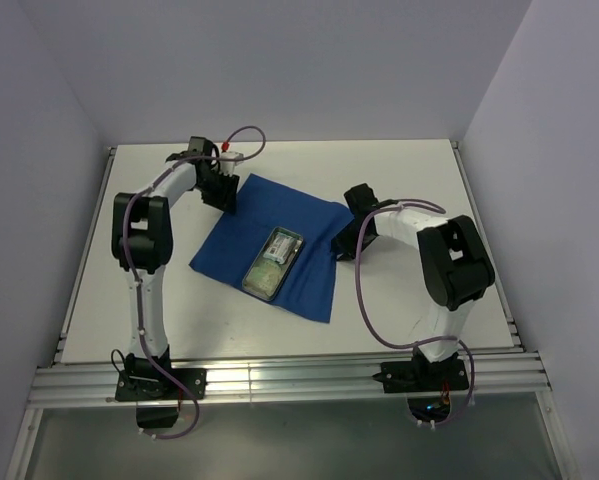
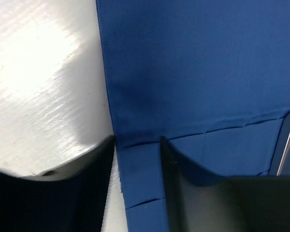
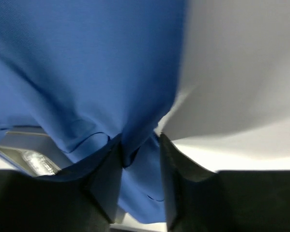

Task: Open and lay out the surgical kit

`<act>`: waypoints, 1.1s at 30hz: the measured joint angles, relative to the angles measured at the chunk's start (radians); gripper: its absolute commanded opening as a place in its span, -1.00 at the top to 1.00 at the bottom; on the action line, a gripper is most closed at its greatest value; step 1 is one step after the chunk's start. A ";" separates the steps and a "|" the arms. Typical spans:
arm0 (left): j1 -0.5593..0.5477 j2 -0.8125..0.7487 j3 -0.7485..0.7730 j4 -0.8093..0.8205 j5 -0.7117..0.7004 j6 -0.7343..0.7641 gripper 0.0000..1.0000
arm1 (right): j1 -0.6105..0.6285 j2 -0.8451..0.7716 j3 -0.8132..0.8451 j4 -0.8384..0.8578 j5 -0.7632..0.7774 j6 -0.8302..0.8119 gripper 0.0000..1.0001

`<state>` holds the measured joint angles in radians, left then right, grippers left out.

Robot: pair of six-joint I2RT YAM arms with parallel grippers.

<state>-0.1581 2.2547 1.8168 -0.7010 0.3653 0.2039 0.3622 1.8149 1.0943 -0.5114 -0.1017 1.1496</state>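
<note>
The royal-blue cloth wrap point(image 1: 279, 235) lies spread on the white table with the small steel tray point(image 1: 275, 262) on its middle; whitish-green packets show inside the tray. Scissors and tweezers are not visible. My left gripper point(image 1: 222, 190) sits low at the cloth's far left corner. In the left wrist view its jaws point(image 2: 138, 145) stand apart, straddling the flat cloth edge point(image 2: 193, 72). My right gripper point(image 1: 345, 240) is at the cloth's right edge. In the right wrist view a bunched fold of cloth point(image 3: 130, 145) runs between its fingers point(image 3: 140, 145), lifted off the table. The tray's corner point(image 3: 23, 154) shows beside the fold.
The white table point(image 1: 419, 190) is walled on three sides, with raised rails along its left and right edges. An aluminium rail point(image 1: 299, 375) carrying both arm bases runs along the near edge. A purple cable loops beside each arm.
</note>
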 measured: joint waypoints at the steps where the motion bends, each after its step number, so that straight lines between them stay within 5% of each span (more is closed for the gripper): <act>1: -0.003 0.004 0.000 0.000 -0.004 -0.005 0.30 | 0.000 0.004 0.000 0.013 -0.010 0.003 0.36; 8: -0.007 0.012 -0.008 0.010 -0.035 -0.010 0.98 | 0.002 0.011 -0.002 0.031 -0.014 0.005 0.72; 16: -0.006 -0.083 -0.166 0.081 -0.060 -0.010 1.00 | 0.006 0.011 0.040 -0.044 0.073 -0.074 0.92; 33: 0.049 -0.332 -0.540 0.160 -0.090 -0.038 1.00 | -0.002 0.163 0.266 -0.137 0.133 -0.262 0.90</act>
<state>-0.1093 1.9228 1.2770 -0.5411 0.2752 0.1661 0.3607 1.9781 1.3598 -0.6487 0.0315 0.8871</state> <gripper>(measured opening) 0.014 0.052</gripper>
